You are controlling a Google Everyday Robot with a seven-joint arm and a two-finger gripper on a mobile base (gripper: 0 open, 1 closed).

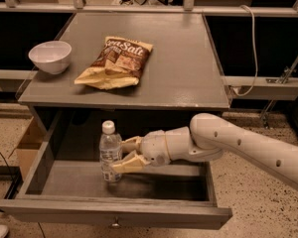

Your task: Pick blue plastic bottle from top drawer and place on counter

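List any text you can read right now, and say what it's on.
"Sea Salt": on the chip bag lying on the counter.
Smaller print on the chip bag: too blurred to read.
Label on the bottle, which the gripper holds just off the open drawer's floor: too blurred to read.

My one camera high before the flat grey counter (pixel 179 68), angled down, near, wide grey top drawer (pixel 139 213) along the bottom, pale two-finger gripper (pixel 118 155) inside it, clasping the clear plastic bottle (pixel 109 144)
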